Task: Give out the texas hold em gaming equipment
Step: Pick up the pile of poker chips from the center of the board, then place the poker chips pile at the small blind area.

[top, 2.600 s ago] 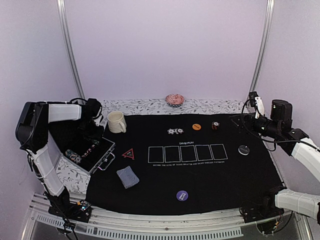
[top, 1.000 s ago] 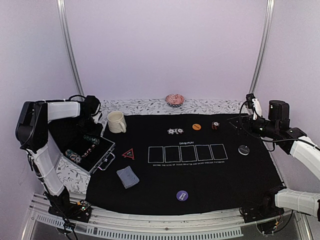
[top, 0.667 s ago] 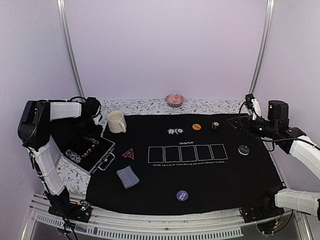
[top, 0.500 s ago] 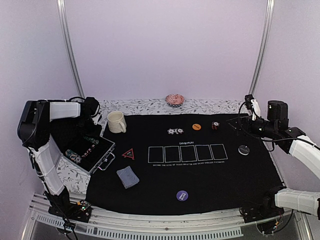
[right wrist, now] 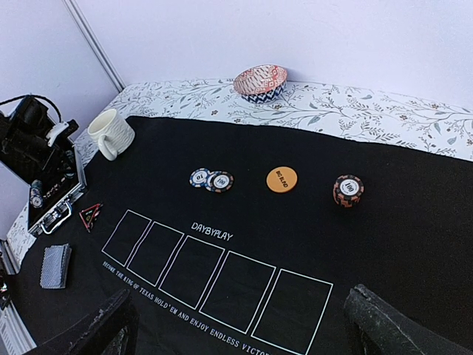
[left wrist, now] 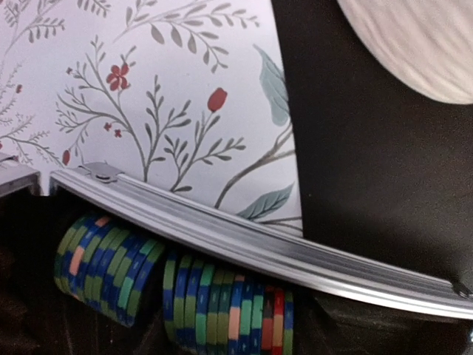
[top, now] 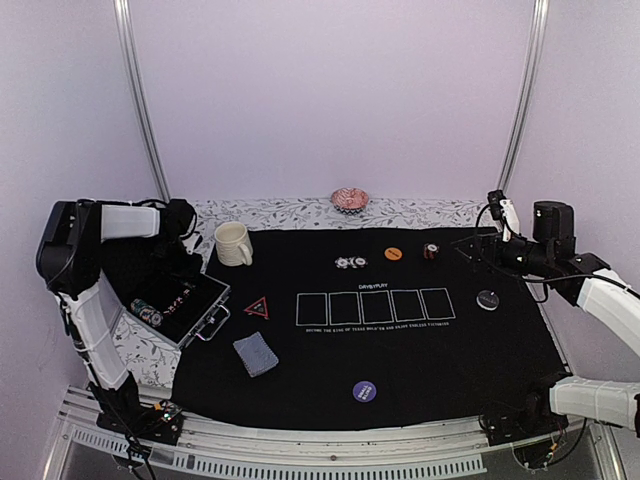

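A cream ribbed ceramic mug stands upright on the far-left corner of a black felt mat, its handle to the right in the overhead view. The mat carries a row of five white outlined rectangles and white lettering. It lies over a white floral cloth that covers the counter. A pink ruffled dish sits on the cloth just beyond the mat's far edge. An open aluminium case lies at the mat's left edge.
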{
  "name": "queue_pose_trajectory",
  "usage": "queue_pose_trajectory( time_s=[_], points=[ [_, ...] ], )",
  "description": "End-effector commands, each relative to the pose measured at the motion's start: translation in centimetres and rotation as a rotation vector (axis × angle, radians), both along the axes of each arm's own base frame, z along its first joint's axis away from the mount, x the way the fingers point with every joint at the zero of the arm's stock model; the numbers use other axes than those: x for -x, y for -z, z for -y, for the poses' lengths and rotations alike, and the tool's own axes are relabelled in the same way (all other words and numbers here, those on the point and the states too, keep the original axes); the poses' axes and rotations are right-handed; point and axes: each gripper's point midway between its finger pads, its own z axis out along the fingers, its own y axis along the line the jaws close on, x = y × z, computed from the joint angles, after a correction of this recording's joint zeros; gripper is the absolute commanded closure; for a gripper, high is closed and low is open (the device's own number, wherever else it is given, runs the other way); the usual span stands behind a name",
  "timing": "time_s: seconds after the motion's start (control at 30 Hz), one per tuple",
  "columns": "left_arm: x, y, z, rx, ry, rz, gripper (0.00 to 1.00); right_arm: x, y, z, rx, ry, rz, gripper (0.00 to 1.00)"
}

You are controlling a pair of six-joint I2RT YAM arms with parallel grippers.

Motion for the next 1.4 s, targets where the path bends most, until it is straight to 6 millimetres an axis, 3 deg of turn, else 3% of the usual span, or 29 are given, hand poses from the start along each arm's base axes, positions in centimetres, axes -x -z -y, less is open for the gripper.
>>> queue_pose_trajectory(
  time_s=[0.0,0.1,0.2,0.43,0.63,0.8,1.0,1.1,1.2,1.37],
  points=[
    [1.6,2.5,-0.7,-0.017,-0.022,-0.09,0.48,-0.1,-1.5,-0.2,-0.005,-0.014,0.03,0.01],
    [1.6,2.8,-0.8,-0.022,-0.023,-0.096,0.48,0.0,-1.7,-0.2,-0.008,-0.015,0.037,0.01],
    [1.3,2.4,-0.6,-0.013,-0.02,-0.078,0.55,0.1,-1.9,-0.2,-0.008,-0.014,0.04,0.01],
    [0.3,-0.4,0.5,0.045,0.01,-0.003,1.0,0.1,-1.4,-0.2,-0.014,-0.013,0.031,0.01],
    [0.4,-5.4,0.9,0.058,0.004,0.098,1.0,0.3,-1.8,-0.4,-0.018,-0.029,0.021,0.01],
    [1.2,-10.6,3.0,0.064,0.048,0.192,1.0,1.6,-4.4,-1.7,-0.083,-0.108,0.055,0.01],
    [2.9,-18.1,10.5,0.083,0.216,0.314,1.0,2.2,-5.9,-1.4,-0.079,-0.1,0.05,0.01],
    [5.6,-20.0,15.6,0.131,0.327,0.332,1.0,2.6,-5.6,-1.5,-0.094,-0.102,-0.003,0.01],
    [9.6,-19.9,21.2,0.208,0.455,0.303,1.0,3.4,-4.5,-1.9,-0.123,-0.125,-0.072,0.01],
    [17.2,-16.0,28.7,0.267,0.638,0.164,1.0,5.2,-1.9,-3.4,-0.205,-0.201,-0.222,0.01]
  ],
)
